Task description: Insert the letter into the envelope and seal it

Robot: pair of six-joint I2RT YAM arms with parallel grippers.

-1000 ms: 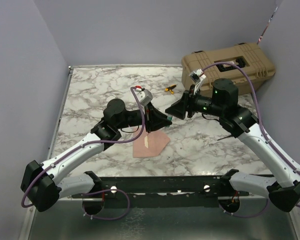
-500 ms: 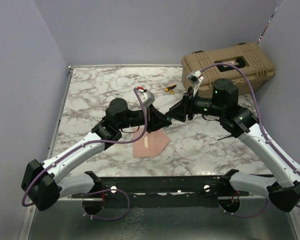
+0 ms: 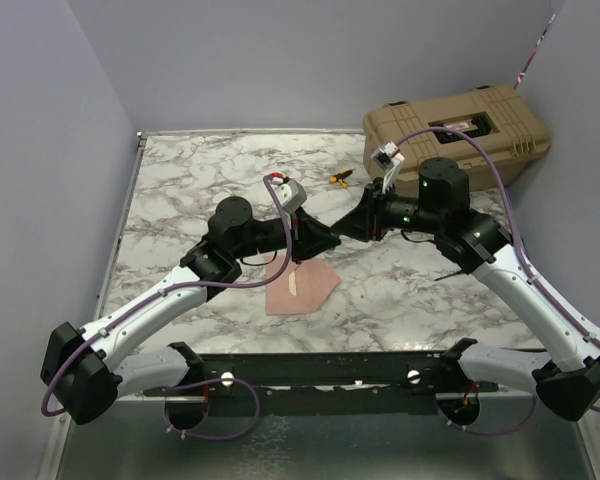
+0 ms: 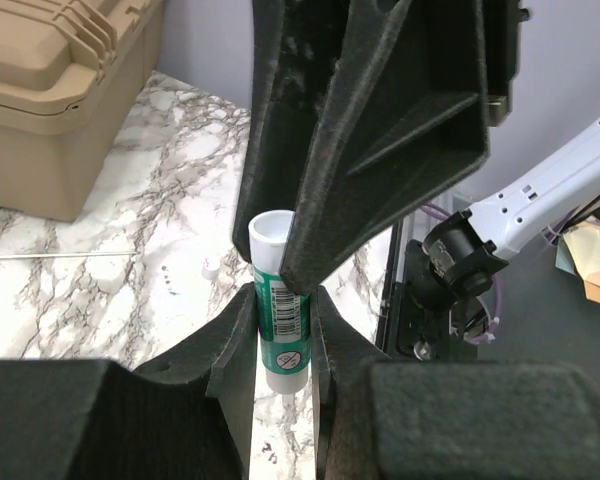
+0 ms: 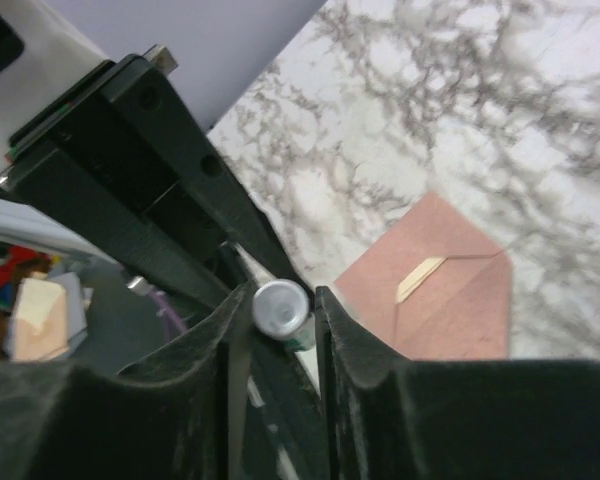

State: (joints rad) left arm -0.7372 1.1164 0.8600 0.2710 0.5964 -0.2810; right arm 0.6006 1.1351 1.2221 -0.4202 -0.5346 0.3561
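The salmon-tan envelope [image 3: 305, 285] lies flat on the marble table, pointed flap open, with a pale strip at the fold; it also shows in the right wrist view [image 5: 450, 280]. No separate plain letter sheet shows. My left gripper [image 3: 327, 241] is shut on a green-and-white glue stick [image 4: 280, 310] and holds it above the envelope's far edge. My right gripper [image 3: 342, 229] meets it tip to tip. In the right wrist view its jaws stand on both sides of the stick's round grey end [image 5: 280, 306]; one jaw touches it and a narrow gap shows at the other.
A closed tan hard case [image 3: 460, 135] stands at the back right. A small yellow-and-black tool [image 3: 338, 178] lies behind the grippers. A tiny white piece [image 3: 337, 317] lies right of the envelope. Purple walls close in the left and back.
My right gripper has closed further, and its jaws now flank the end of the glue stick. The left arm and the envelope have barely moved.
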